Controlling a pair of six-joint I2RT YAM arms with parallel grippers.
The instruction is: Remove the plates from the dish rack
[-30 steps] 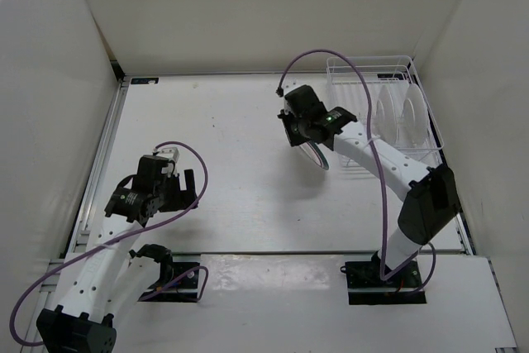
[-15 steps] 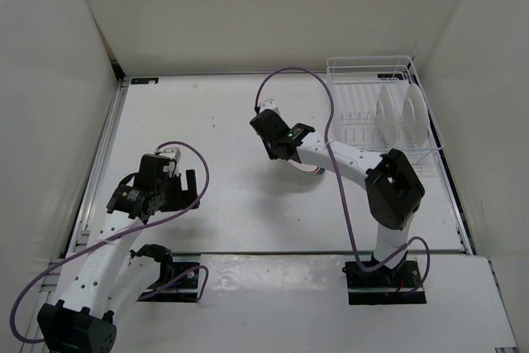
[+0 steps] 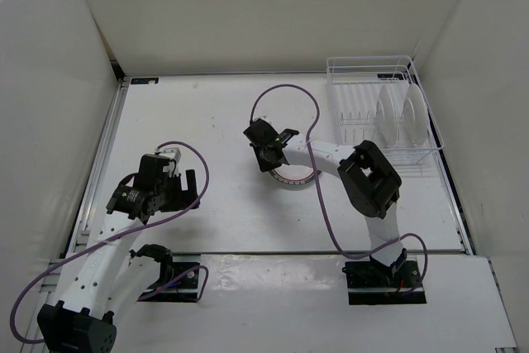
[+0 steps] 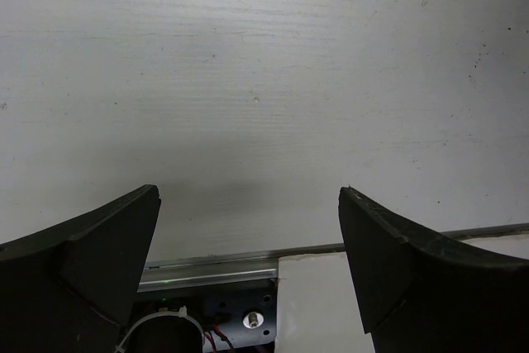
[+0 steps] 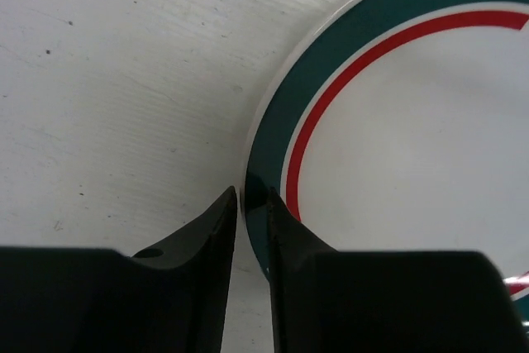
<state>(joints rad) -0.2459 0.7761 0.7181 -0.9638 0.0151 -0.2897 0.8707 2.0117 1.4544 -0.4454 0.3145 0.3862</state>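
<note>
A white worktop fills the middle of the frame, boxed by 3 white walls. A metal rail lines its left edge; a small dark label sits upper left.

Top cam: dish rack at 2 o'clock, two white plates upright in its right end. Red-ringed plate flat on table, just right of centre. Right gripper over its 10 o'clock edge. Left gripper at 8 o'clock, well apart from the plates.
</note>
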